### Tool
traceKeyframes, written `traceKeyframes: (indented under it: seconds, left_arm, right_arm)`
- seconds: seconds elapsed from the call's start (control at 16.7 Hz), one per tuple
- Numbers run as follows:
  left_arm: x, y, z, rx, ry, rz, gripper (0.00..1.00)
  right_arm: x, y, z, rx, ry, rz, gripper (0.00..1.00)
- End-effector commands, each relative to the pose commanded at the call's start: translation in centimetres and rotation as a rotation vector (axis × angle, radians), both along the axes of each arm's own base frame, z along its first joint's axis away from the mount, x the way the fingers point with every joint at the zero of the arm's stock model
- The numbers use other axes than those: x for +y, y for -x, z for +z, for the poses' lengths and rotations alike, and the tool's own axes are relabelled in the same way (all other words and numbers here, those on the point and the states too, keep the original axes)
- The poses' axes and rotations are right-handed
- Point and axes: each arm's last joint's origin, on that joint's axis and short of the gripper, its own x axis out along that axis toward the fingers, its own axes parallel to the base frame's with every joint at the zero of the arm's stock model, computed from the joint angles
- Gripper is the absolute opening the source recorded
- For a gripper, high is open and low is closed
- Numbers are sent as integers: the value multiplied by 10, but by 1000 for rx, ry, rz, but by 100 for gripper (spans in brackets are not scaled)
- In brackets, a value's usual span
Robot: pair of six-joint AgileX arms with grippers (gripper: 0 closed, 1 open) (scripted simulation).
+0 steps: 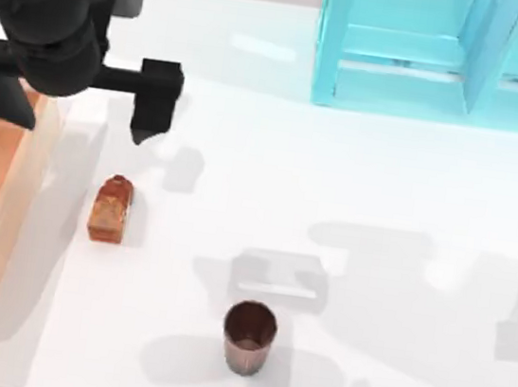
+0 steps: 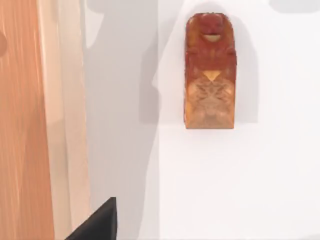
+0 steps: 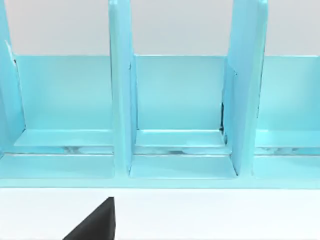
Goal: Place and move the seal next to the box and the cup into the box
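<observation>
- White table [image 1: 383,191]: your seal [image 1: 111,209] lies just beside the box [image 1: 9,208]; the cup [image 1: 249,336] stands well apart.
- Left gripper [image 1: 150,112] hovers above the seal; its fingers' spread you cannot tell.
- Seal looks placed; next, grasp the cup.

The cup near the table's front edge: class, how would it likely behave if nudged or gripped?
The cup stands upright and open-mouthed, taller than wide, so a high push might tip it. Once on its side, its round wall would probably roll. Its ribbed outer wall may give jaws some grip, though it looks glossy.
</observation>
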Motion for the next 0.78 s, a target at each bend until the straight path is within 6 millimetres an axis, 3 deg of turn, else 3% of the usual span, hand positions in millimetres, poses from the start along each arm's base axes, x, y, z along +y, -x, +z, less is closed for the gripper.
traceKeyframes:
  seconds: [0.18, 0.36, 0.6, 0.78]
  left_arm:
    - [-14, -1, -5, 30, 2, -3, 100]
    - [-57, 6, -18, 90, 9, 5, 100]
    - [-129, 44, -31, 149, 13, 14, 100]
    - [-170, 75, -42, 185, 0, 12, 100]
  right_arm:
    - [0, 0, 0, 0, 0, 0, 100]
    - [0, 0, 0, 0, 0, 0, 100]
    - [0, 0, 0, 0, 0, 0, 100]
    - [0, 0, 0, 0, 0, 0, 100]
